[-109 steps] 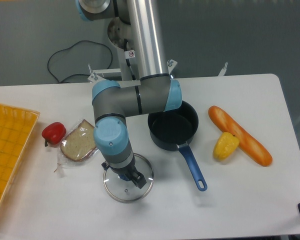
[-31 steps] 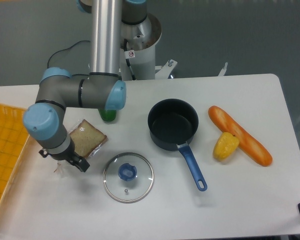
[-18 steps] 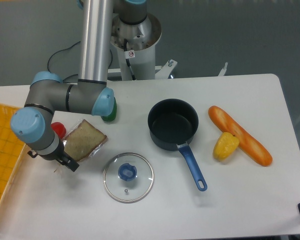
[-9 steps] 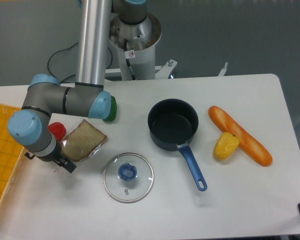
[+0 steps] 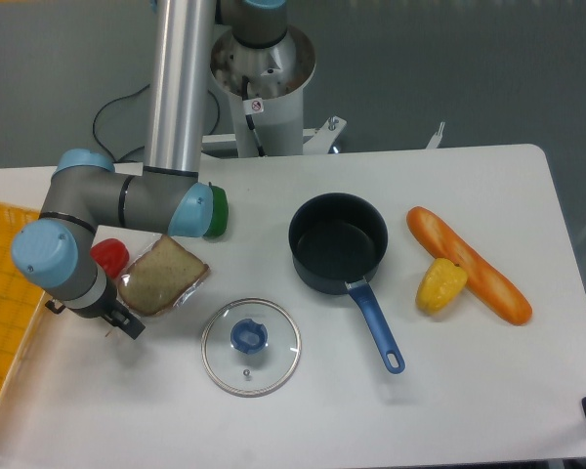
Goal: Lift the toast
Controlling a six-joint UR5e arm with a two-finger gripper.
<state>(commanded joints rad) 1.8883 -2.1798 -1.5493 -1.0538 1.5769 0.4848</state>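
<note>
Jaws hidden under the wrist, so I cannot tell their state; gripper has slid further left, now at the near-left edge of the toast, which lies flat, unlifted.

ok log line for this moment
phase: approach | gripper: at lower-left edge of plastic-wrapped brown toast slice, state unclear | toast: flat on white table

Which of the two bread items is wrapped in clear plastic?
The toast, the flat brown slice by the gripper. The long orange baguette at the right lies bare.
</note>
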